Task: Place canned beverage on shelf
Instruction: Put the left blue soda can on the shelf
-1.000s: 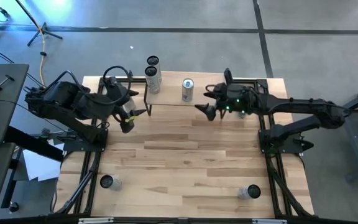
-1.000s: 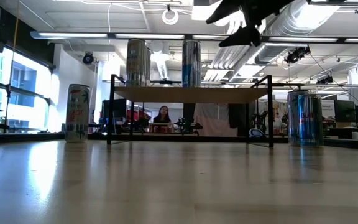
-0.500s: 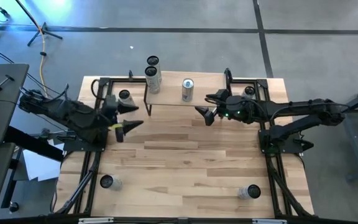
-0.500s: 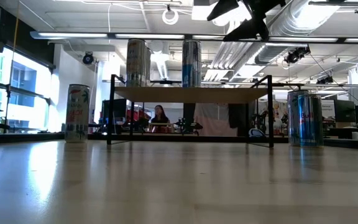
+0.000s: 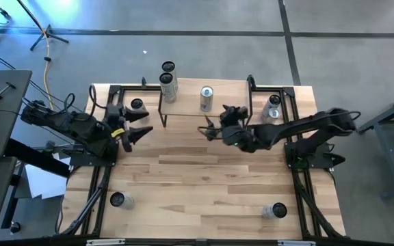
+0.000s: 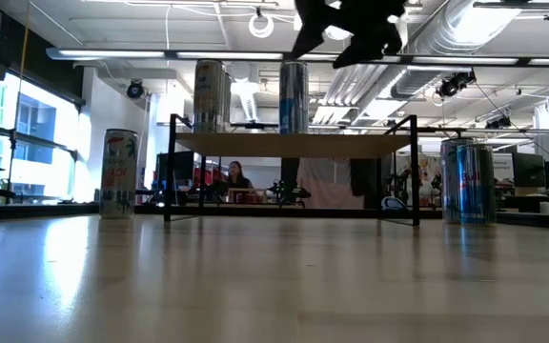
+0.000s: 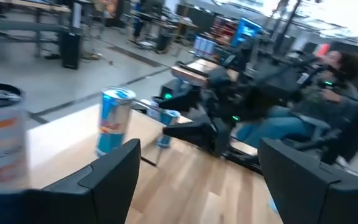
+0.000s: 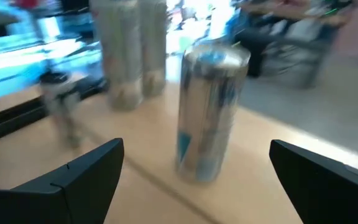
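1. The right end effector [image 5: 211,130] hovers empty, fingers spread wide, just in front of the shelf [image 5: 187,109]; a blue-and-silver can [image 5: 206,98] stands on the shelf directly ahead of it. A careless advance could knock that can over.
2. A second can [image 5: 168,87] stands beyond the first, so a topple may carry on to it.
3. The left end effector [image 5: 137,124], also wide and empty, sits beside a can on the desk [image 5: 137,106] near the shelf's leg; a swing could clip either.
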Available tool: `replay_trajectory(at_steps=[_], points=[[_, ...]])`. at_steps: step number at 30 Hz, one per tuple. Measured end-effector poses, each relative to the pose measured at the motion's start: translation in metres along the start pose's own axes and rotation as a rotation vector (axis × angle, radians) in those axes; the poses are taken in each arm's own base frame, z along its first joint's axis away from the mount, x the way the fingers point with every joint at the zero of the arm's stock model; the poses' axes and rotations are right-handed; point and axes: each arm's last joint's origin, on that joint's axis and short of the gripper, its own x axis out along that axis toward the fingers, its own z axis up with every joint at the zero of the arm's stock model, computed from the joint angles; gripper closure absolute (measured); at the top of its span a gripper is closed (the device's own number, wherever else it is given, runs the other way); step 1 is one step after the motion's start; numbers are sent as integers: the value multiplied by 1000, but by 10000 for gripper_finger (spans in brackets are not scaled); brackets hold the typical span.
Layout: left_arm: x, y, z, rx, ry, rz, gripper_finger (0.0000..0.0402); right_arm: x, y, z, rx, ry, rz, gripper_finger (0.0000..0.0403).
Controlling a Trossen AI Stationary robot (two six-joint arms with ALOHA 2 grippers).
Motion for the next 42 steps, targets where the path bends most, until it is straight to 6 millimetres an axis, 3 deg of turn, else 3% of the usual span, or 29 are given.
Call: replay_trajectory(at_steps=[7,14,25,36,42], points=[[0,1,0,1,-10,32,106,20,37,13,3,-51,-141,13],[0,1,0,-8,-9,31,106,36,58,14,22,-27,-160,13],[0,1,0,-7,-8,29,106,27,63,4,-61,49,-78,13],[0,1,-1,6,2,32,106,23,44,-17,186,154,-192,13],[0,2,-4,32,28,42,106,25,46,-19,289,71,-239,13]])
